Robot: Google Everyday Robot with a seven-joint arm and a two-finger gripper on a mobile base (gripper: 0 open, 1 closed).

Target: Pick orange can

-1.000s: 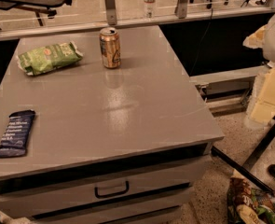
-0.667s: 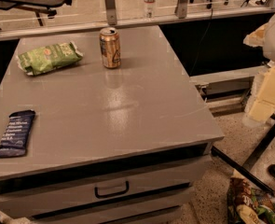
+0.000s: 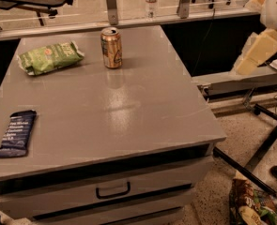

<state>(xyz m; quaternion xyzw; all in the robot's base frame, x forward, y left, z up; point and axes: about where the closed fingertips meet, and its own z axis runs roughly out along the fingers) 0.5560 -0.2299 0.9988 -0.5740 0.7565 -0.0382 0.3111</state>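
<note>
The orange can stands upright near the far edge of the grey cabinet top, with a golden-orange body and a silver pull-tab top. My gripper shows as pale cream parts at the far right, off the cabinet's right side. It hangs in the air well to the right of the can and touches nothing.
A green snack bag lies left of the can. A dark blue snack bar lies at the front left. A clear plastic bottle stands behind the railing. Snack bags and black stand legs are on the floor at right.
The gripper has moved up and slightly left at the right edge of the view. The can and the snacks have not moved.
</note>
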